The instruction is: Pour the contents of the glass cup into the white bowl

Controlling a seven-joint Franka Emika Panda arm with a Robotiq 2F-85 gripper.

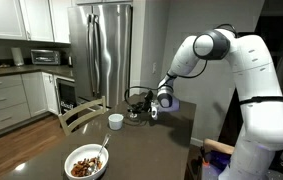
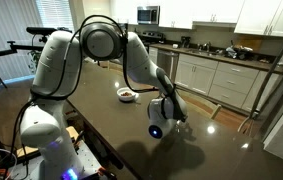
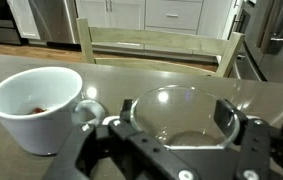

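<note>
In the wrist view the clear glass cup [image 3: 176, 128] stands between the two fingers of my gripper [image 3: 178, 110]. Both pads touch its sides, so the gripper is shut on it. In an exterior view the gripper [image 1: 145, 111] is low over the dark table, at its far end. The wide white bowl [image 1: 86, 162] with brown food pieces and a utensil sits at the near end of the table. It also shows in an exterior view [image 2: 128, 94], beyond the gripper [image 2: 160, 124]. The glass looks empty.
A small opaque white cup [image 3: 36, 105] stands just beside the glass and also shows on the table [image 1: 115, 121]. A wooden chair [image 3: 156, 45] is pushed in at the table's edge. A steel fridge [image 1: 101, 45] and kitchen cabinets stand behind.
</note>
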